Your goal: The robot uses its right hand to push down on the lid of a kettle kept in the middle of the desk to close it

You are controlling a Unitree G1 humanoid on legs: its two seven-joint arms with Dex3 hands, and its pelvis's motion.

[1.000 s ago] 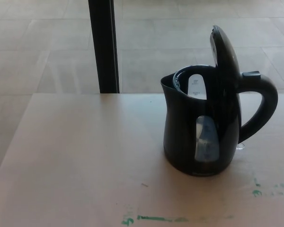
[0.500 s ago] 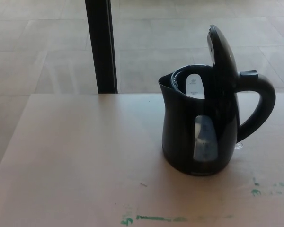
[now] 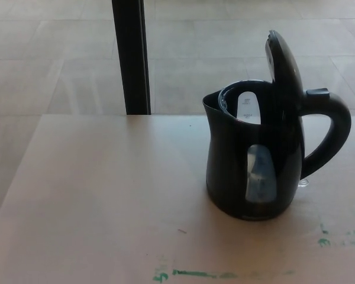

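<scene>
Black kettle point(image 3: 254, 171) stands upright on the table point(image 3: 106, 195), right of centre, roughly 3 o'clock from the middle of the view. Lid point(image 3: 286, 65) open, tipped up nearly vertical at the kettle's 12 o'clock, hinged on the handle side. Handle point(image 3: 331, 133) loops out toward 3 o'clock, small button on its top. Spout lip points to 9 o'clock. Pale water-level window point(image 3: 260, 174) on the near side; a second pale strip shows inside the open mouth.

Neither hand shows in the head view, so no grip or finger state can be told for left or right.

Table: light, pale-wood top, smooth, fills the lower half. Far edge runs across just above mid-height; left edge slants down toward 7 o'clock. Green paint smears point(image 3: 195, 274) along the near edge at 6 o'clock, more green specks point(image 3: 323, 241) at about 4 o'clock, near the kettle's base. A tiny dark fleck on the table between the kettle and the smears.

Room: beige tiled floor point(image 3: 47, 59) behind the table, large square tiles with faint grout lines, some sheen. A black upright post point(image 3: 131, 56) stands on the floor at 11 o'clock, meeting the table's far edge, well apart from the kettle.
</scene>
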